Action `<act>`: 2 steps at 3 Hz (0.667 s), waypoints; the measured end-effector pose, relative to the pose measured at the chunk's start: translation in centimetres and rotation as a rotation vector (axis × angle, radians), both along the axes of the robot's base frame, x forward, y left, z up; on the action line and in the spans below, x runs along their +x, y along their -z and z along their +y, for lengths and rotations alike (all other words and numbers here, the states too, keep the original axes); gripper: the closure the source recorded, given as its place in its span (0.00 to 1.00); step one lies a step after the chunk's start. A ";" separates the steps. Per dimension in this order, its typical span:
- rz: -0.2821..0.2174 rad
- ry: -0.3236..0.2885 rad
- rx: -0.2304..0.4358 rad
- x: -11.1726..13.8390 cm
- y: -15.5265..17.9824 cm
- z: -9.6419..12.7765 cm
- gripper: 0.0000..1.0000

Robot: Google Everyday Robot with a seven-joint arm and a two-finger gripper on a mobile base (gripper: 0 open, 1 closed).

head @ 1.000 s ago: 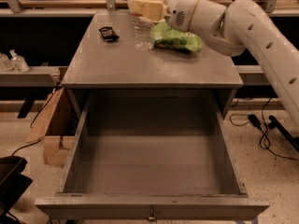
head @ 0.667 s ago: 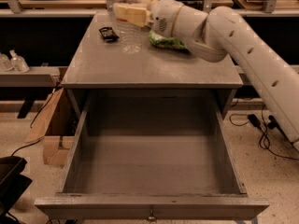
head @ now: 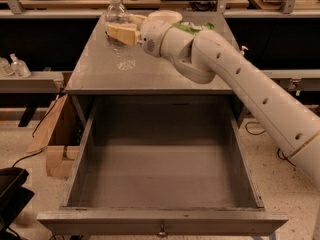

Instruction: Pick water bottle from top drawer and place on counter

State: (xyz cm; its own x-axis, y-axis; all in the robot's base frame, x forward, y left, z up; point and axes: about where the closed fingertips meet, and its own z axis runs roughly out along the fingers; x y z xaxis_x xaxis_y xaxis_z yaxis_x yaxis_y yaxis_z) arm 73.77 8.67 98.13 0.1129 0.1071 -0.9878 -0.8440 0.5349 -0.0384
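Note:
The water bottle (head: 121, 44) is clear and ribbed with a white cap. It stands upright at the back left of the grey counter (head: 150, 74); whether its base touches the surface is unclear. My gripper (head: 120, 33) reaches in from the right, its tan fingers (head: 123, 34) shut around the bottle's middle. The top drawer (head: 160, 184) is pulled fully open below the counter. Its grey inside holds nothing, and a small knob (head: 161, 231) sits on its front panel.
A green bag (head: 196, 27) lies on the counter behind my arm. Pump-top sanitizer bottles (head: 15, 65) stand on a shelf at the left. A cardboard box (head: 55, 144) sits on the floor beside the cabinet. Wooden benches with cables run along the back.
My gripper has carried the water bottle leftward across the back of the counter. It now covers the small black object seen there earlier.

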 end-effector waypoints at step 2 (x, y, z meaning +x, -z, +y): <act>-0.006 0.083 0.004 2.5 3.6 1.1 1.00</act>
